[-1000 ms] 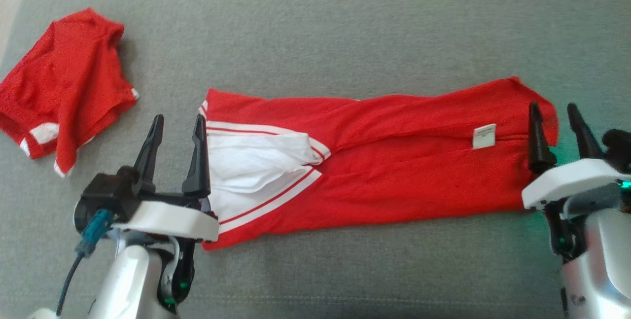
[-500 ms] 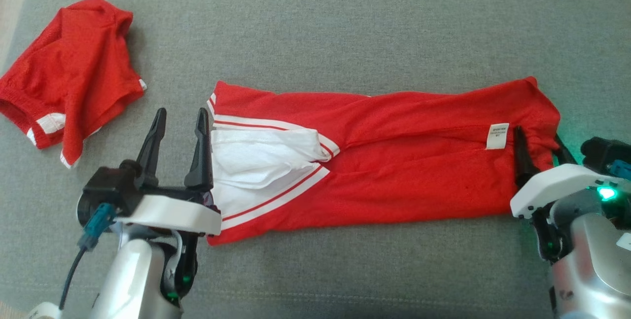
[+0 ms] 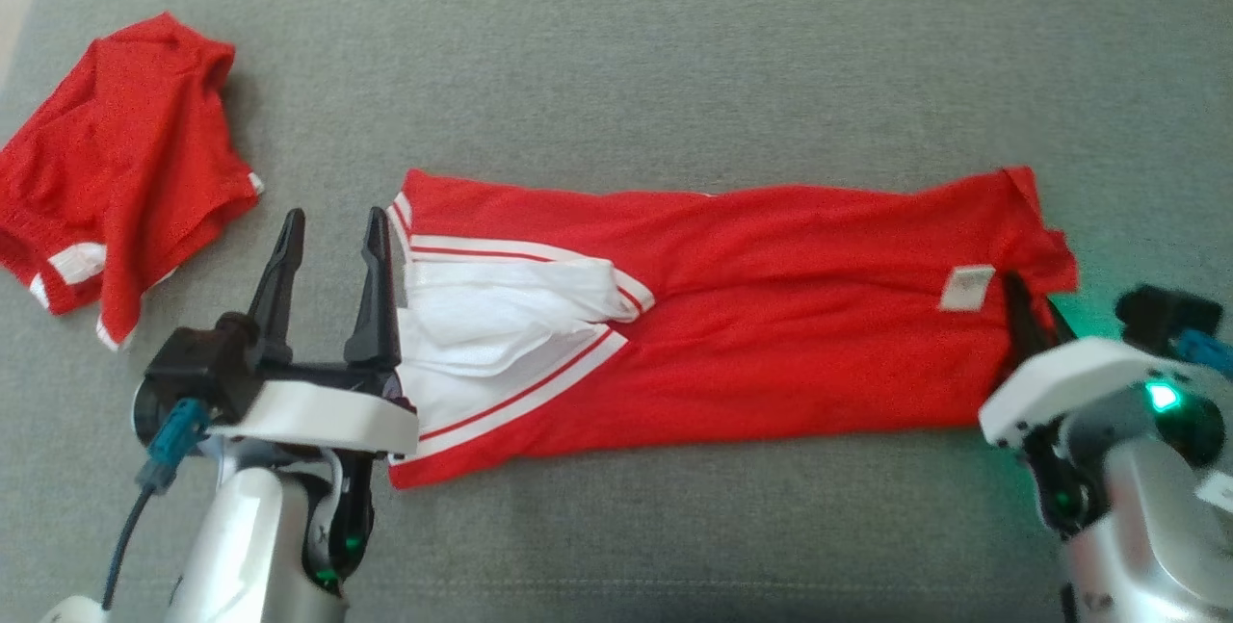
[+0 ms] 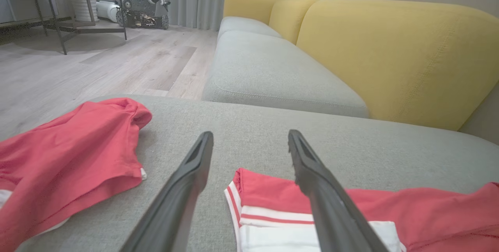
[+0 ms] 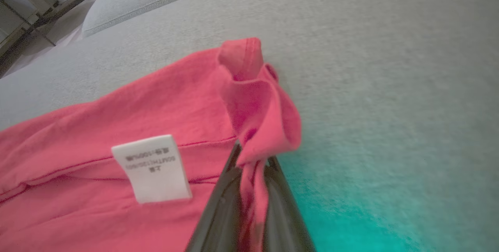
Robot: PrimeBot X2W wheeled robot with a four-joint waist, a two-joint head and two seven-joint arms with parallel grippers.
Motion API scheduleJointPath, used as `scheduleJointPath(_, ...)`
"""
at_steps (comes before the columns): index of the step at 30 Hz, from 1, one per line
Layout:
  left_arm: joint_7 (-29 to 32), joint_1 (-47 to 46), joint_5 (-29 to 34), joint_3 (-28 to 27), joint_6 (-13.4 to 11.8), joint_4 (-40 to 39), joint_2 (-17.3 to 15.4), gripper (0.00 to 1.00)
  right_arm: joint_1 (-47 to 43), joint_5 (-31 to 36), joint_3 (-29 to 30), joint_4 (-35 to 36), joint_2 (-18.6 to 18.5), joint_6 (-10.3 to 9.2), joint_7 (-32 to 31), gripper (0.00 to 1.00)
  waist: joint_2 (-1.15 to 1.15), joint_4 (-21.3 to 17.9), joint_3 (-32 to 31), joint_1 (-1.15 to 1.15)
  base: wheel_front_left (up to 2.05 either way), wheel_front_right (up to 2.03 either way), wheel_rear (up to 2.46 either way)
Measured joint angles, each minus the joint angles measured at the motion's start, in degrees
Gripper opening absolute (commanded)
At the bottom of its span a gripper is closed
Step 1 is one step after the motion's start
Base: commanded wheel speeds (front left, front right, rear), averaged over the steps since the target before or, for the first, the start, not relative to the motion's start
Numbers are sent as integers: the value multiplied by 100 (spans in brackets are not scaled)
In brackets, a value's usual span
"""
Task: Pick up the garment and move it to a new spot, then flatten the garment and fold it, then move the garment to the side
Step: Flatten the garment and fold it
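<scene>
Long tapered black fingers [image 3: 279,267]; white moulded wrist covers [image 3: 318,416]; silvery rounded forearms [image 3: 241,546]; teal plug [image 3: 166,445] w/ thin dark cable [image 3: 120,556], L arm; green lights [image 3: 1163,397], poss. LEDs.

Left end effector [image 3: 332,219] sat lower left, fingers spread wide, pointing forward. Right end effector [image 3: 1029,296] sat lower right, fingers pinched together.

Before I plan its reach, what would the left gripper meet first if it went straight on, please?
Probably only bare grey seat cushion: the left gripper points past the red garment's corner, though its height above the cushion is unclear.
</scene>
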State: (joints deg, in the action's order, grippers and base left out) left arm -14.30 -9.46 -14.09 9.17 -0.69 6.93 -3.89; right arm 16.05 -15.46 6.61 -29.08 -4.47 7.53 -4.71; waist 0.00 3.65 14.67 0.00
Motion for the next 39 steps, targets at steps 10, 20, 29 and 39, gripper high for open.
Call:
scheduleJointPath(10,0,65,66,-69,53,-37,22,100,-439,-16,800,626,-191,1,-193,0,0,-267,-97,0,0,0,0)
scheduleJointPath(20,0,127,90,-91,73,-20,30,100,-665,-12,497,1781,-167,0,-503,0,0,-446,-224,0,0,0,0)
scheduleJointPath(29,0,282,100,-69,121,57,34,100,-657,-170,-1088,3061,57,0,-1084,0,0,-336,-457,0,0,0,0)
scheduleJointPath(39,0,304,100,11,168,101,46,100,-403,-1234,-3258,2038,99,0,-606,0,0,138,-433,0,0,0,0)
